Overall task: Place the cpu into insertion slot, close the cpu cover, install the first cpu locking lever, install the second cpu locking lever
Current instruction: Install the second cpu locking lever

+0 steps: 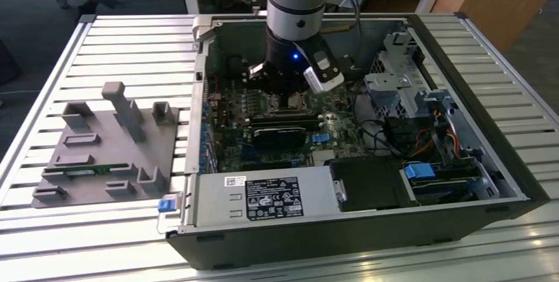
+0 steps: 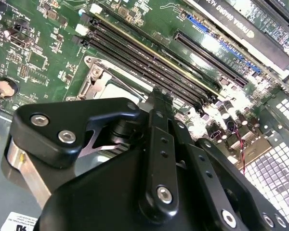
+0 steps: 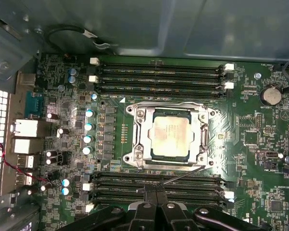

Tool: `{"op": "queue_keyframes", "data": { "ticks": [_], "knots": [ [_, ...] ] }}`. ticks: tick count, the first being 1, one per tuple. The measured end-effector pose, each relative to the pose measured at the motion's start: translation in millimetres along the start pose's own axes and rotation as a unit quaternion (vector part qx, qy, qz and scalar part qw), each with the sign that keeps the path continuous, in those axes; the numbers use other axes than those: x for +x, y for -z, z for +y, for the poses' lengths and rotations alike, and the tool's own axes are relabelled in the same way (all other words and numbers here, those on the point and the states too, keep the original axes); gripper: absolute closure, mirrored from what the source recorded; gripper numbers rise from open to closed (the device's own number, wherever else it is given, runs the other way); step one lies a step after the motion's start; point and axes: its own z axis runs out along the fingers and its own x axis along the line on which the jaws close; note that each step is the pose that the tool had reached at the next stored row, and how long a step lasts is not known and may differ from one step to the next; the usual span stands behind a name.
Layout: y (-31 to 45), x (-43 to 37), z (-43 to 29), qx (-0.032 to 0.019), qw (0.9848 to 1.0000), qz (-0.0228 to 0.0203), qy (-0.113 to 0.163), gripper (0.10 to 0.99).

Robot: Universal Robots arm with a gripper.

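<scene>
Cpu: the cpu (image 3: 170, 136) sits flat in the insertion slot (image 3: 154, 153) on the motherboard (image 3: 260, 192), between two banks of memory slots (image 3: 159, 77).
Cpu cover: the cpu cover (image 3: 140, 139) lies closed, framing the chip.
Lever: a thin locking lever (image 3: 183, 175) slants along the cover's edge nearest the tool.
Tool: the tool (image 3: 156, 208) hangs over the memory slots just beside the socket, its black fingers (image 3: 145, 211) pressed together, grasping nothing.
Setting: in the exterior view, the open computer case (image 1: 489, 184) lies on a slatted bench (image 1: 122, 40), a grey fixture (image 1: 105, 151) towards that view's left.

Grey fixture tray (image 1: 105, 148) beside open computer case (image 1: 489, 184); most memory slots (image 3: 159, 74) empty.
</scene>
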Motion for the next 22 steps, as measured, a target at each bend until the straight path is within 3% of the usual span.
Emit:
{"op": "queue_keyframes", "data": {
  "ticks": [13, 22],
  "knots": [
    [-3.1, 3.6, -0.2, 0.0000, 1.0000, 0.0000, 0.000, 0.980],
    [-15.9, 5.8, -1.4, -0.0021, 1.0000, -0.0001, 0.000, 0.980]
  ]
}}
